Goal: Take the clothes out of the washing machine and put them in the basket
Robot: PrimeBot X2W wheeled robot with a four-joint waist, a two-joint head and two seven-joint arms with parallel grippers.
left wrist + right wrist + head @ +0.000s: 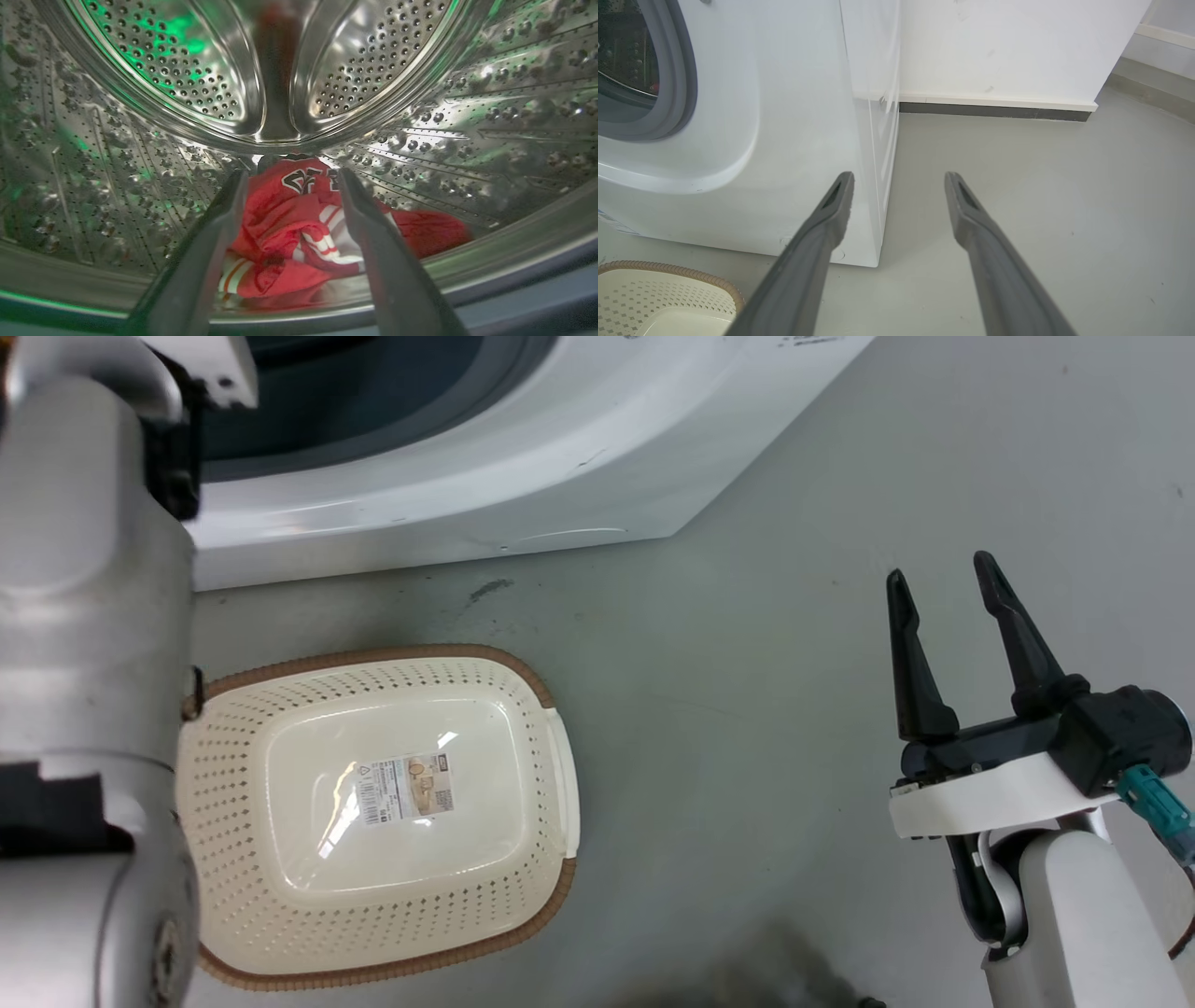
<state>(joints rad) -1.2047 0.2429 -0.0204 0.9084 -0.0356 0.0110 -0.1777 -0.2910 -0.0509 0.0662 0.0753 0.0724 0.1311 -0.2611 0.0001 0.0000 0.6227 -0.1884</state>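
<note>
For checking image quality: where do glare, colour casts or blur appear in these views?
Left wrist view: green reflections tint the drum; the left gripper looks blurred, the clothes sharper. Head view: white glare inside the basket. Right wrist view: even light, right gripper soft.

floor [747, 756]: grey | scuff [490, 588]: dark, on floor | wall [994, 46]: white | skirting [994, 112]: dark

The right gripper [941, 567] has two long tapering black fingers [913, 672] above a curved white collar [990, 803], with a teal plug [1156, 807] at its side. The left forearm [89, 616] is smooth pale grey.
</note>
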